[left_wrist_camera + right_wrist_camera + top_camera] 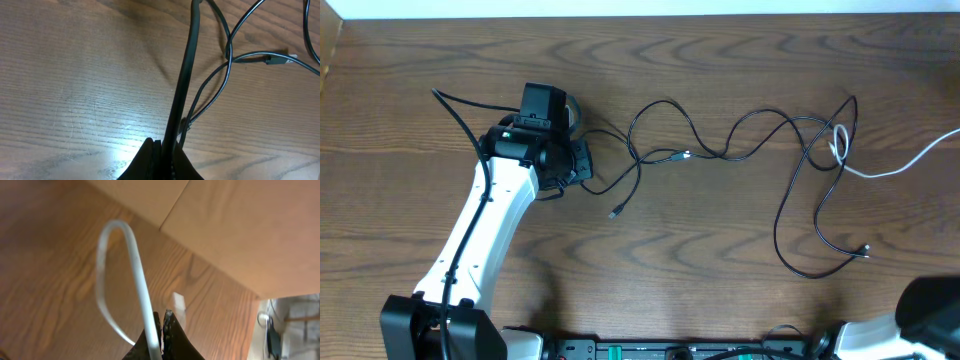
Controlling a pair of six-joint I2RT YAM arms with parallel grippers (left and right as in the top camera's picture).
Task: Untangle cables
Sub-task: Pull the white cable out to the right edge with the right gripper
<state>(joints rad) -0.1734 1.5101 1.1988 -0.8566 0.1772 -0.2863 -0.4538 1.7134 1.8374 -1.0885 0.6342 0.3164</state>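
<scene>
Cables (775,115): the black ones sprawl in loops over the counter (720,260), from the centre to the right of the overhead frame. A white cable (910,163) crosses them at upper right and runs off the right edge.
Left arm (490,220): reaches from lower left to the tangle's left end.
Left pincer (162,147): closed, with a black cable (182,85) nipped between its fingers.
Right pincer (161,322): closed on the white cable, a loop standing above it and a white plug (178,302) just beside.
Step, as I judge: parting white from black.
Doing it well: the left pincer anchors while the right draws the white cable outward slowly, low to the counter, easing off if the crossing tightens.
</scene>
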